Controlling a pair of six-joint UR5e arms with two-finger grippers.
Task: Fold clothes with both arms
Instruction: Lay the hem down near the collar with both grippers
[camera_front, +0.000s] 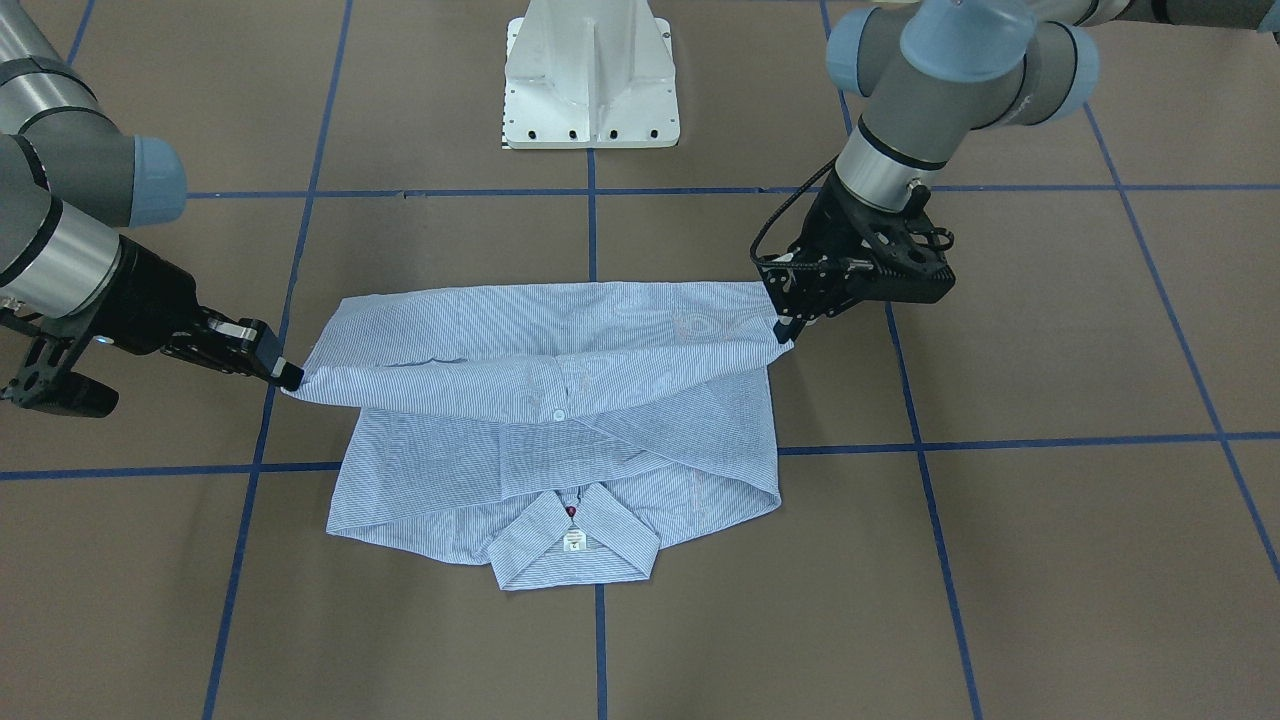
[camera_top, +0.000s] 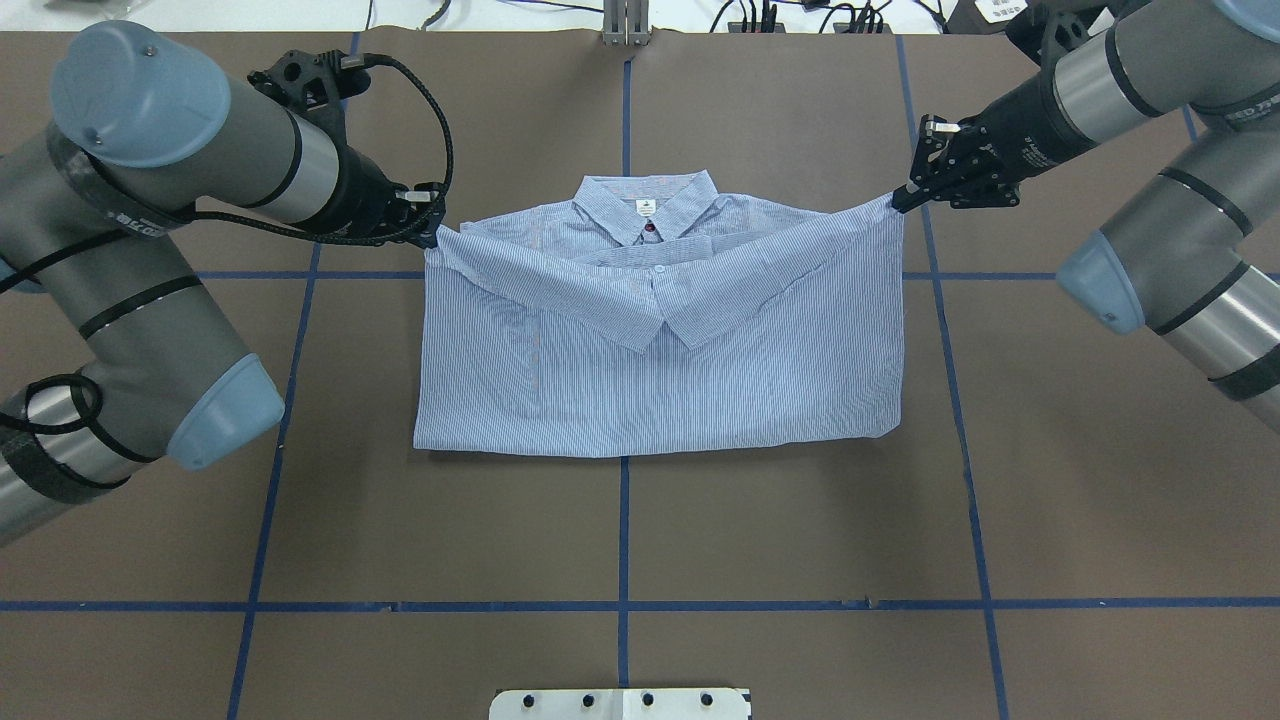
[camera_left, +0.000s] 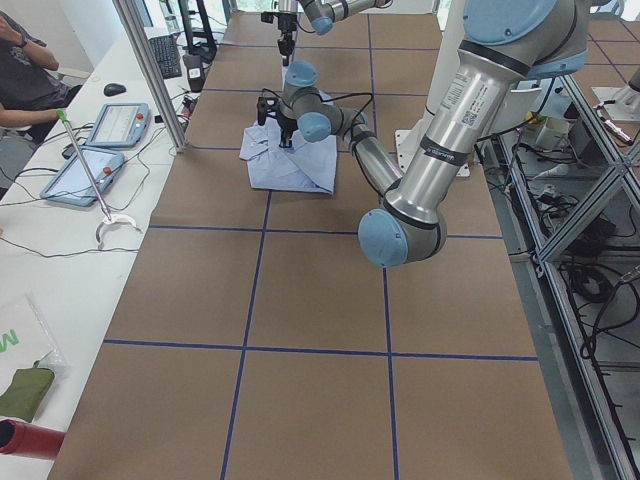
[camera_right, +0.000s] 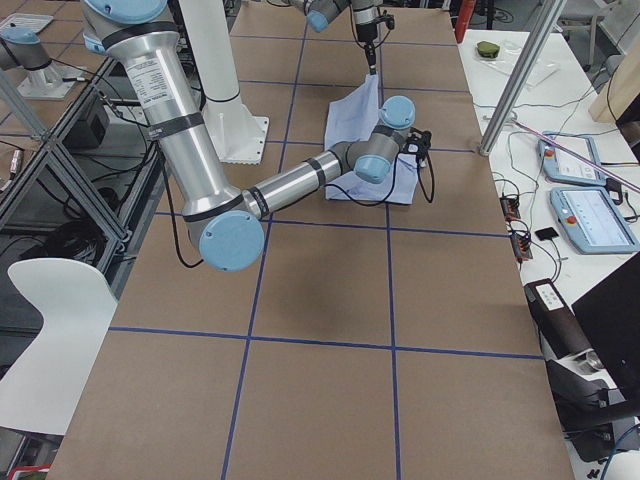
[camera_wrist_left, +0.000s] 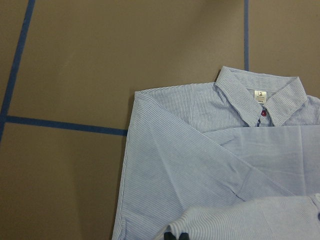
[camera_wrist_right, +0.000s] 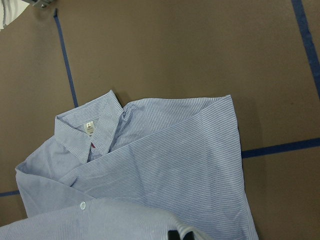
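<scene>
1. Table (camera_top: 760, 520): it carries one shirt (camera_top: 720, 380), spread flat between the robot's base (camera_front: 590, 80) and the table's far edge, on the centre grid line. The collar points to the far edge.

2. Arms: the left arm (camera_top: 130, 320) and the right arm (camera_top: 1190, 210) reach in from opposite sides, elbows bent. Each forearm is angled low toward the shirt's far corners. The pose is roughly mirrored, though the right arm's wrist sits a little nearer the far edge than the left.

3. Shirt, progress: the half nearest the robot is doubled over toward the collar, with a clean fold line along the near side. The carried edge is not yet laid down. It hangs between the two held corners, clear of the layer beneath, sagging at the middle. Judgement: the crosswise fold is mostly made. What remains is to lower and release the edge, then possibly one more fold. Whether the sleeves are tucked beneath cannot be told.

4. Tools: the left tool (camera_top: 428, 236) is clenched on one corner of the carried edge, and the right tool (camera_top: 903, 198) on the other. Cloth is pinched at the fingertips in both wrist views.

5. Collar (camera_top: 610, 200): uncovered, with its white label (camera_top: 646, 208) showing.
</scene>
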